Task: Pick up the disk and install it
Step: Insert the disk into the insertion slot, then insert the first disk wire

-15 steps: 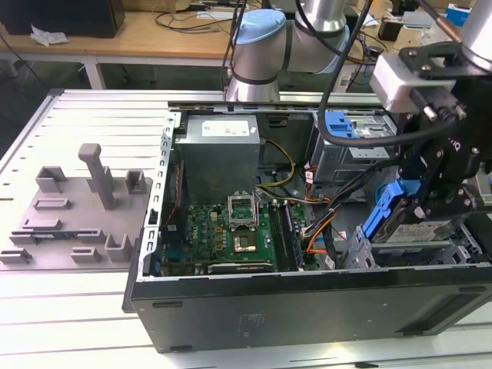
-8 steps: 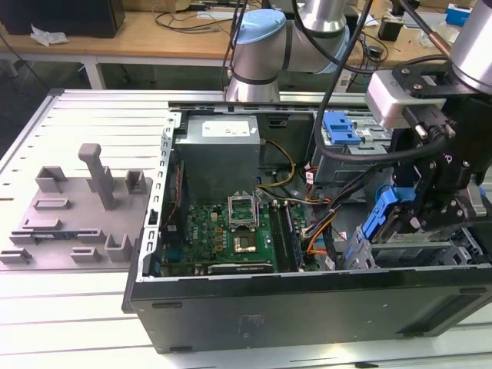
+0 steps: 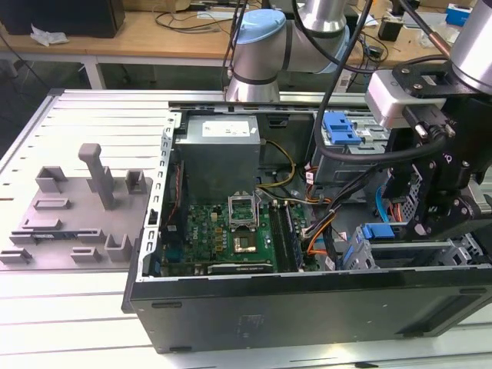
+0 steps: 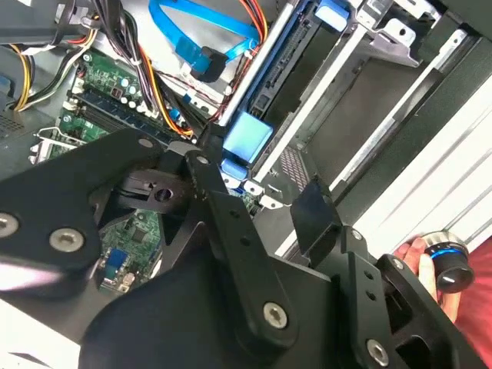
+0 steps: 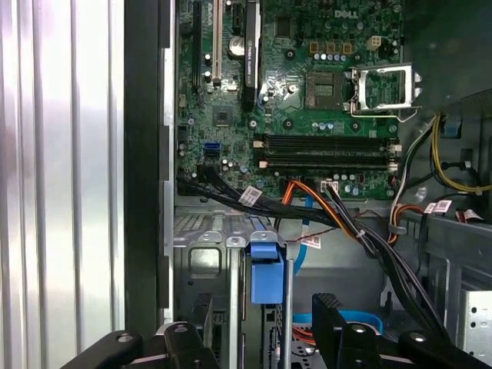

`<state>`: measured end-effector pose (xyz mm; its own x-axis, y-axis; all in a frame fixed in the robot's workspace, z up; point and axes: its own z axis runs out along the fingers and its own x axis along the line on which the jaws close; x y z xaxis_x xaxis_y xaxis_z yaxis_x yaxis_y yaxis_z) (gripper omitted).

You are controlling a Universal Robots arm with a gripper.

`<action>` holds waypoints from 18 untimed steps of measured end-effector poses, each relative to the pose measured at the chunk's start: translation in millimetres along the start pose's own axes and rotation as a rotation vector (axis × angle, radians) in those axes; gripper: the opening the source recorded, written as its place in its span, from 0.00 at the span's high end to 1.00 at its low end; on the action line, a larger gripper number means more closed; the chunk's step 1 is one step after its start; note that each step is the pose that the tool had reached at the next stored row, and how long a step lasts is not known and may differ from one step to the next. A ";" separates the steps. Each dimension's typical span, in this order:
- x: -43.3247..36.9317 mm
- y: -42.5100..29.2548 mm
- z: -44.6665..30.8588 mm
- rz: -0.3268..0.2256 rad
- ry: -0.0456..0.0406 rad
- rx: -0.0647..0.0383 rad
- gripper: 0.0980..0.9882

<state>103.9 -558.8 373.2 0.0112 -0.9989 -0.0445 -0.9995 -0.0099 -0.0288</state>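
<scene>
The disk (image 5: 265,270) stands on edge in a slot of the metal drive cage (image 5: 201,257) inside the open computer case; its bright blue bracket end faces out. In the second wrist view the disk (image 4: 247,138) runs along the cage rail. In both wrist views my gripper (image 5: 257,327) is open, one black finger (image 5: 329,311) on each side of the blue end and neither touching it. In the exterior view my gripper (image 3: 430,219) hangs over the cage by the case's right end, just beside the disk's blue end (image 3: 377,231).
Black, orange and blue cables (image 5: 338,219) cross between the cage and the motherboard (image 5: 307,115). A grey metal box (image 3: 219,150) and a ribbed blue clip (image 3: 340,127) sit at the case's far side. A grey fixture (image 3: 73,211) lies on the exterior view's left. A person's hand (image 4: 415,257) holds a black knob (image 4: 448,263).
</scene>
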 end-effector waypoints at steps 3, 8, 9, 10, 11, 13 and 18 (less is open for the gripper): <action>0.0 0.0 0.0 0.000 -0.0001 -0.001 0.41; 0.0 0.0 0.0 0.000 0.0000 -0.003 0.41; 0.0 0.0 0.0 0.000 -0.0001 -0.004 0.41; -0.1 0.0 0.0 0.000 0.0000 -0.005 0.41; -0.1 0.0 0.0 0.000 -0.0001 -0.006 0.41; -0.1 0.0 0.0 0.000 -0.0001 -0.008 0.41; -53.4 -0.6 2.5 -0.003 0.1321 -0.009 0.41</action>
<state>103.9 -505.3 373.0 0.0109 -0.9961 0.0875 -0.9997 -0.0126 -0.0193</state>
